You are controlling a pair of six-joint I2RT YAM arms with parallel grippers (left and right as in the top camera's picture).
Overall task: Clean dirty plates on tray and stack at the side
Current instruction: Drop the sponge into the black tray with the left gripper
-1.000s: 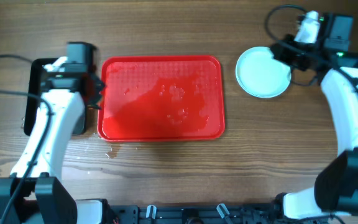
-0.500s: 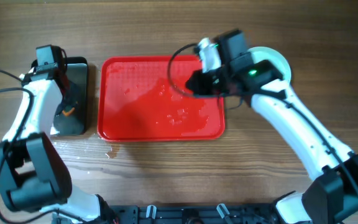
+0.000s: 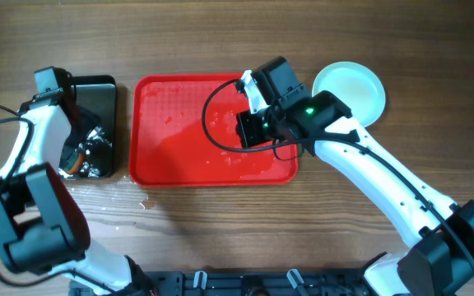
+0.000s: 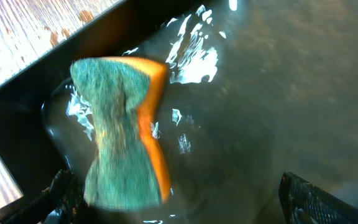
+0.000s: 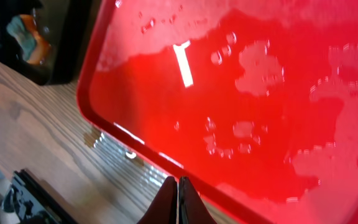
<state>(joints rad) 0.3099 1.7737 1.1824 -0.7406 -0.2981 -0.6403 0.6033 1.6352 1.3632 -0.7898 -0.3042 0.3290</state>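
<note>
At the far left of the counter (image 3: pixel 220 222) stands a black pan (image 3: pixel 105 99) with water in it. The left arm reaches over it from the near side. The left wrist view shows the left gripper (image 4: pixel 176 194) released, its two fingers spread wide over the water and gripping nothing. A sponge (image 4: pixel 120 130), green on one face and orange on the other, lies in the water. It is bent at the middle and sits just beside the finger on the left of that view. Whether it touches that finger cannot be told.

Just right of the pan, with a narrow strip of counter between them, lies the tray (image 3: pixel 179 107), flat and square to the counter edge. A film of water and scattered drops cover much of its surface. A few drops (image 3: pixel 146 204) also lie on the counter by its near left corner.

The right arm stretches over the right part of the tray. The right gripper (image 5: pixel 178 194) is clenched, its fingers pressed together with nothing between them, above the tray's middle.

The plates (image 3: pixel 356 90) rest on the counter just right of the tray's far right corner, off the tray. From above they show as a single pale disc, so their number cannot be told. The right arm crosses the disc's left edge.
</note>
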